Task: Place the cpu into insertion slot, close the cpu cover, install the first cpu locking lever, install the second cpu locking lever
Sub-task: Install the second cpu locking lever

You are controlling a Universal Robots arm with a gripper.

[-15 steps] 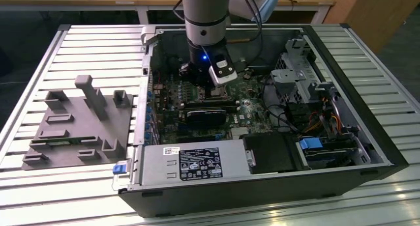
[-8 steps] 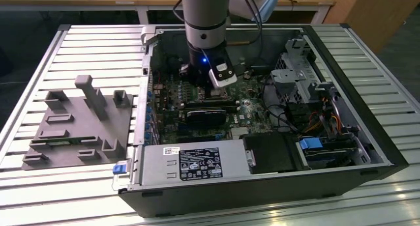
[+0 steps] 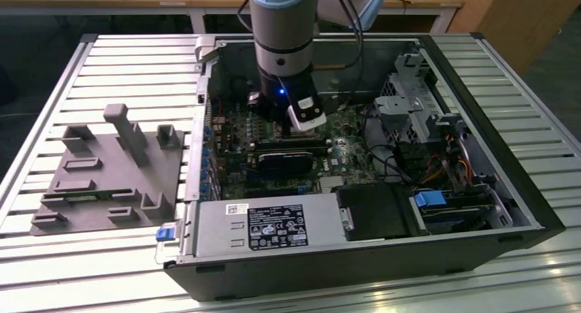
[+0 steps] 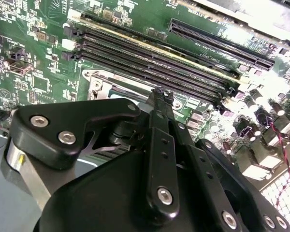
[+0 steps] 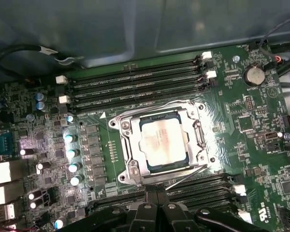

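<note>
The cpu (image 5: 162, 143) already lies flat in the slot (image 5: 160, 144), its silvery top showing through the cut-out of the cover (image 5: 130, 145), which is folded down over it. So placing and closing look done, and the step in hand is, I judge, the levers. One thin lever (image 5: 186, 176) stands out at a slant along the socket edge nearest the gripper (image 5: 157, 203), sprung free rather than tucked under its hook; another wire (image 5: 176, 102) runs along the far edge beside the memory slots (image 5: 135, 84), and whether that one is latched I cannot tell.

In the first wrist view the two fingertips sit pressed together with nothing between them, just off the socket's near edge by the loose lever. In the exterior view the arm (image 3: 283, 47) hangs upright over the board (image 3: 354, 153), toward the far wall of the case (image 3: 363, 272).

A lever move here would call for a sideways push and a press down along the socket edge, with the closed tips used as a poker.

The chip is square, with no long axis to speak of; its sides run parallel to the socket frame and to the memory slots. The loose lever's long axis runs along the near socket edge, its free end lifted toward the gripper tips
</note>
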